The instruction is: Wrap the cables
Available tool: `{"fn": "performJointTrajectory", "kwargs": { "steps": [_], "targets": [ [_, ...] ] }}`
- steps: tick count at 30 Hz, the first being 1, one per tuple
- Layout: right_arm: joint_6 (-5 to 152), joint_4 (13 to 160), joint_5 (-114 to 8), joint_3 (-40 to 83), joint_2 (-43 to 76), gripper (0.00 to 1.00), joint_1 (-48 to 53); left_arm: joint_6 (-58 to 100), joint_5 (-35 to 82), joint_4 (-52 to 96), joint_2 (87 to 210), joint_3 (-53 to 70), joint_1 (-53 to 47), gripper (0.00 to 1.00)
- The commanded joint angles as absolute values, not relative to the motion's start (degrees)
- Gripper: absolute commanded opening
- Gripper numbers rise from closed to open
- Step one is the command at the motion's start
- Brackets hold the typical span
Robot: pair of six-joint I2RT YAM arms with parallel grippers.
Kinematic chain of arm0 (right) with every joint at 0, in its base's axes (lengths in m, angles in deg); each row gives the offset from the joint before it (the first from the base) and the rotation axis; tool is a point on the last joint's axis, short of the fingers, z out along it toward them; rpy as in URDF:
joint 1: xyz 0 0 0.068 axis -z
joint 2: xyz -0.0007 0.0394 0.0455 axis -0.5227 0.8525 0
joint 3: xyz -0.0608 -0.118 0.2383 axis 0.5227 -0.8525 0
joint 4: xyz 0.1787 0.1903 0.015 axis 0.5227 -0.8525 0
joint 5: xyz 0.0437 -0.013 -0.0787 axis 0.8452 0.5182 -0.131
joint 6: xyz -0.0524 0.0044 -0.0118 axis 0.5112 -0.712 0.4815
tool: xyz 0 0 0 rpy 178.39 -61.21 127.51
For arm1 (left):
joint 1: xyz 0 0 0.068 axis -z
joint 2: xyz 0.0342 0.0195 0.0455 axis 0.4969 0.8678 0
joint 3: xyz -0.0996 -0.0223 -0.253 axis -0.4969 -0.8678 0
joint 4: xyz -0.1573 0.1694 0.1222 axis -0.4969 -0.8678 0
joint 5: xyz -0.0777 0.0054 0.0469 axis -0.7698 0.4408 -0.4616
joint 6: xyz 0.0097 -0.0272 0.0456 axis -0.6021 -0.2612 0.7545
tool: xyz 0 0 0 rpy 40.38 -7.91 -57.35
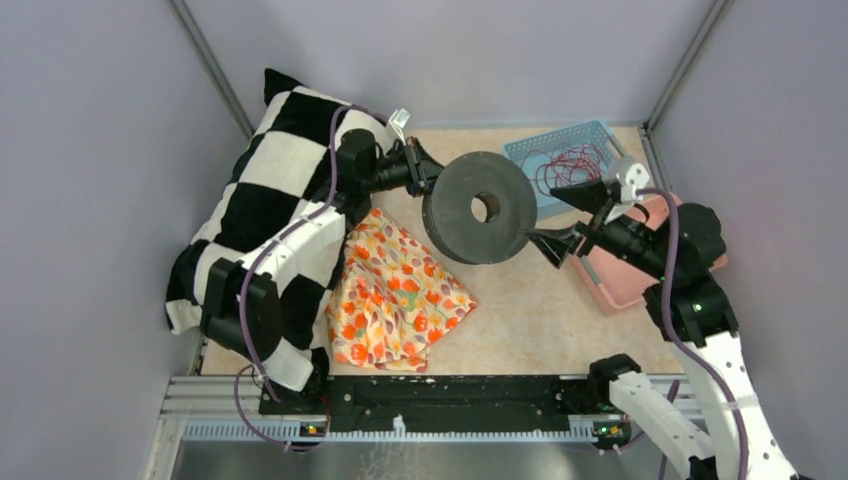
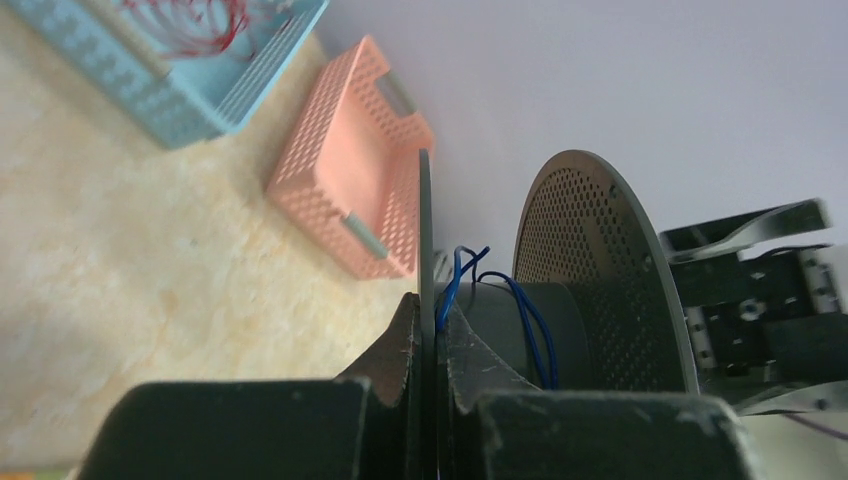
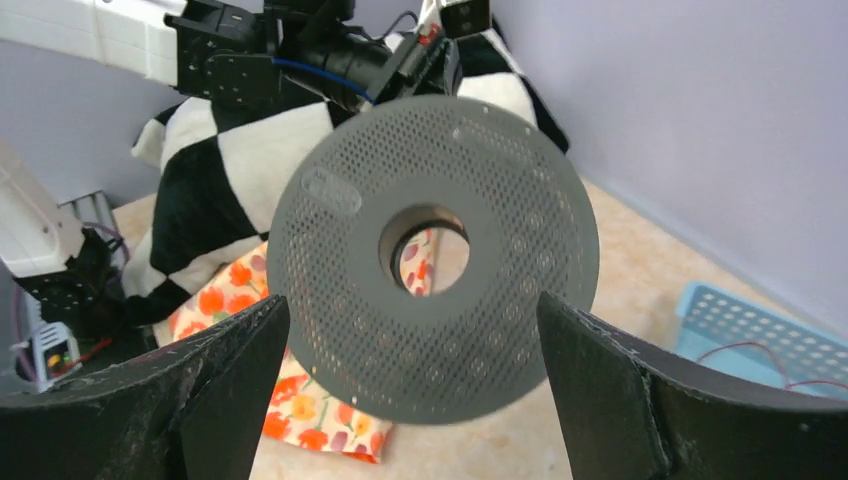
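Top external view: seeing grey spool (image 1: 455,225) raised off the table (image 1: 540,320), pinched at its left rim by left gripper (image 1: 428,178). Confirmed from left wrist view, with both fingers (image 2: 400,350) pressed tight on the thin flange and no gap between. Seeing right gripper (image 1: 545,214) just right of spool, jaws spread wide, gripping nothing. Same from right wrist view, with the spool face framed between the two fingers but not touched. Finding blue cable (image 2: 535,325) on the spool hub, only a couple of loose loops, one end sticking up by the flange, hub mostly bare. Finding red cable (image 1: 572,165) as a loose tangle in blue basket (image 1: 520,150), behind and right of spool, apart from both grippers. Noting pink basket (image 1: 640,285) right of spool, under the right arm. Noting floral cloth (image 1: 395,290) front-left of spool and checkered pillow (image 1: 270,190) further left, neither involved. Judging progress as early: spool picked up and presented, first few turns of blue on, bulk of winding left, red apparently not started. Cannot tell whether any free blue length runs beyond the hub. Likely next need: free gripper taking hold of the spool, then left gripper letting go.
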State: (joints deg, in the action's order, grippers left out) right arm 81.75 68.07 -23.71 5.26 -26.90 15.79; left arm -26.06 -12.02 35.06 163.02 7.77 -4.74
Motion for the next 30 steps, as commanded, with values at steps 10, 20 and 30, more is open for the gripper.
{"fn": "performJointTrajectory", "kwargs": {
  "steps": [10, 20, 30],
  "targets": [
    [71.0, 85.6, -32.4, 6.5, -6.4, 0.88, -3.5, -16.9, -18.3, 23.7, 167.1, 4.1, -4.6, 0.0],
    [76.7, 88.6, -33.8, 12.0, 5.9, 0.84, -9.2, -17.4, -19.9, 24.3, 169.8, 4.1, -4.2, 0.0],
    [80.3, 92.2, -37.8, 14.8, 13.8, 0.75, -11.3, -17.6, -20.2, 24.6, 170.5, 5.0, -4.0, 0.0]
  ]
}}
